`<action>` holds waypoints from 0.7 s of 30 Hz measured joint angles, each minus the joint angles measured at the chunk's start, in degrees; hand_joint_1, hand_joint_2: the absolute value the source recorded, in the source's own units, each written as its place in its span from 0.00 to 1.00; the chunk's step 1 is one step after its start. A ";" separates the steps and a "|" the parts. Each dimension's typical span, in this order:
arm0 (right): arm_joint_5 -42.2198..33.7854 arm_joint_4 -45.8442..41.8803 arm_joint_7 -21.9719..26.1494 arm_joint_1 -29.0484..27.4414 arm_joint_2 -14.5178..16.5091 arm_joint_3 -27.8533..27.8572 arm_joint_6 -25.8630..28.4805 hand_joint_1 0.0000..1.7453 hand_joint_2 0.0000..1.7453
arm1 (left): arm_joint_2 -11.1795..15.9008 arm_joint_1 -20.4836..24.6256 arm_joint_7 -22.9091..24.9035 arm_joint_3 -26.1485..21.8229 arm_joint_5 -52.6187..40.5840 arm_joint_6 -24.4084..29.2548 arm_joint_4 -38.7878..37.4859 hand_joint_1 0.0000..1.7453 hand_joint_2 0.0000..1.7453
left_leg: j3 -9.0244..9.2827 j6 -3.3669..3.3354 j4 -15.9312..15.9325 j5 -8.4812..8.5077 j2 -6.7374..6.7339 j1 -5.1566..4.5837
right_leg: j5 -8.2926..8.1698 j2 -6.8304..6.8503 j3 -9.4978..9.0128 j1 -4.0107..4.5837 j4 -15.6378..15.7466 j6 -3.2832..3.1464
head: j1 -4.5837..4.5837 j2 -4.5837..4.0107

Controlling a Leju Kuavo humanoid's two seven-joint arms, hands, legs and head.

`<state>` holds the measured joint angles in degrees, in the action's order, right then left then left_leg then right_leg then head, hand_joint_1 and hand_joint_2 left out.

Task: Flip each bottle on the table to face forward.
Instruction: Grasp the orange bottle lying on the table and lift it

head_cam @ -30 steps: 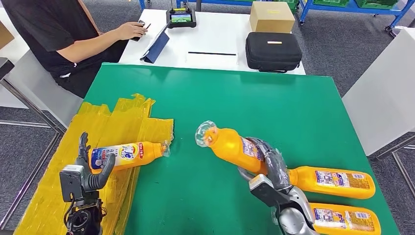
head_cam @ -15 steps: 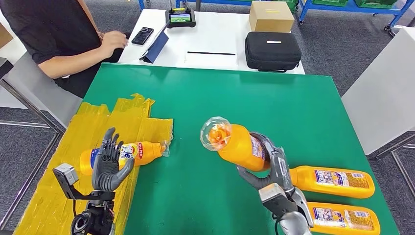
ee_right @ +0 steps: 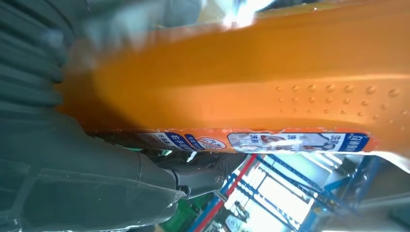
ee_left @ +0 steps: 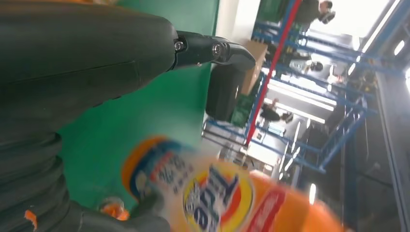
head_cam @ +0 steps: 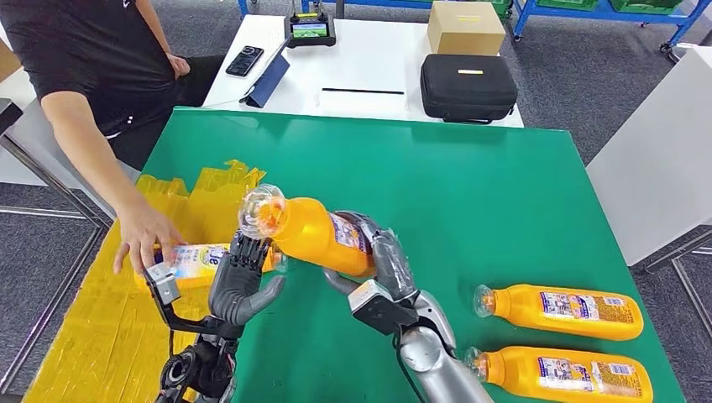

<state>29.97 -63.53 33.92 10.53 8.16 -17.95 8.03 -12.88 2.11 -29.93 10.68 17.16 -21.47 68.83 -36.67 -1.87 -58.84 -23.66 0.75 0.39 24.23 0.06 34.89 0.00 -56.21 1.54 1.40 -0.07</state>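
My right hand [head_cam: 384, 270] grips an orange bottle [head_cam: 317, 236] around its labelled body and holds it in the air, tilted, with its clear cap [head_cam: 259, 210] pointing to the far left. In the right wrist view the bottle [ee_right: 251, 82] lies across the right hand [ee_right: 72, 179]. My left hand [head_cam: 241, 281] is raised just under the cap, fingers spread, holding nothing. The left wrist view shows the bottle's label [ee_left: 217, 193] close beside the left hand [ee_left: 82, 67]. A second bottle [head_cam: 197, 261] lies on the yellow sheet [head_cam: 92, 336], with a person's hand [head_cam: 143, 238] on it. Two more bottles [head_cam: 564, 311] [head_cam: 561, 374] lie at the near right.
The green table [head_cam: 470, 193] has open room in the middle and far half. A person's arm reaches in from the far left. Behind stands a white table [head_cam: 378, 63] with a black case [head_cam: 468, 86], a cardboard box [head_cam: 465, 28], a tablet and a controller.
My right hand has carried the bottle up and to the left, over to my left hand. The left hand rose and moved right. The person's hand left the white table and reached the bottle on the yellow sheet.
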 joint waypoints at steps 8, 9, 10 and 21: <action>0.91 3.52 -1.52 1.28 2.27 -1.00 0.00 1.00 1.00 | -0.32 1.29 0.33 2.84 0.24 0.41 -0.02 0.00 1.00 | -0.01 0.00 0.00 0.00 0.00 -0.01 | 0.00 0.00 0.01 -0.01 0.01 0.00 | 0.00 0.00; 0.91 3.80 -1.53 1.31 2.33 -1.00 0.00 1.00 1.00 | -0.37 1.38 0.36 3.01 0.24 0.42 -0.02 0.00 1.00 | -0.02 0.00 0.00 0.00 0.00 -0.01 | 0.00 0.00 0.01 -0.01 0.01 0.00 | 0.00 0.00; 0.91 4.05 -1.55 1.34 2.38 -1.00 0.00 1.00 1.00 | -0.40 1.44 0.38 3.16 0.24 0.42 -0.02 0.00 1.00 | -0.02 0.00 0.00 0.00 0.00 -0.01 | 0.00 0.00 0.01 -0.01 0.01 0.00 | 0.00 0.00; 1.40 7.30 -1.91 2.47 3.22 -0.98 -0.41 1.00 1.00 | -0.46 2.62 0.75 3.95 0.45 0.44 -0.17 0.00 1.00 | -0.02 0.00 0.00 0.00 0.00 -0.01 | 0.00 0.00 0.02 0.00 0.00 0.00 | -0.01 0.00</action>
<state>31.37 -56.23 32.02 13.00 11.38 -18.93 7.62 -13.34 4.74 -29.18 14.63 17.62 -21.03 68.65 -36.68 -1.87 -58.85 -23.67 0.75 0.38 24.23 0.06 34.90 0.00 -56.21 1.54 1.40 -0.07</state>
